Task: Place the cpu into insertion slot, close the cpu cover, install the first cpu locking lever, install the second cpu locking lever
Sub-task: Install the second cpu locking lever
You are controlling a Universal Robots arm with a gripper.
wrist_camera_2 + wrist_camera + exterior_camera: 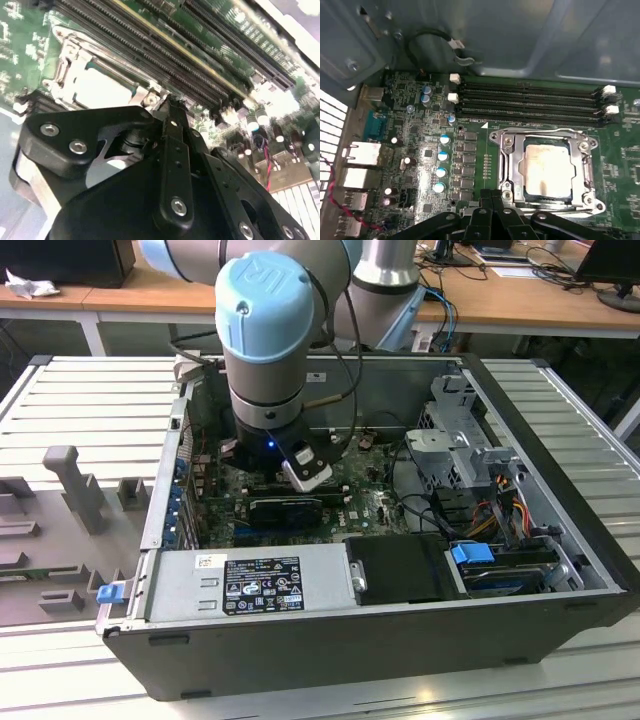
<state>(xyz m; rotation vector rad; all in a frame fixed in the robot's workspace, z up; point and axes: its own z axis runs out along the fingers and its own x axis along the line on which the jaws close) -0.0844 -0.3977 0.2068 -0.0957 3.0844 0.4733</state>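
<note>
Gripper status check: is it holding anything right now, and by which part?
Nothing held. The cpu sits in the insertion slot under the cpu cover; the gripper is shut beside it.

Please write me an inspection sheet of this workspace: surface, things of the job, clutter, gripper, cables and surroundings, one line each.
Surface: ribbed metal table carrying an open computer case.
Job's things: the cpu lies in the insertion slot; the cpu cover is closed down around it, chip face showing through the cut-out.
Clutter: grey plastic fixtures on the table at the exterior view's left.
Gripper: the gripper is shut, holding nothing, at the socket's edge in the first wrist view.
Cables: red and black wires near the board's edge; coloured bundle by the drive cage.
Surroundings: wooden desks behind the table.
</note>
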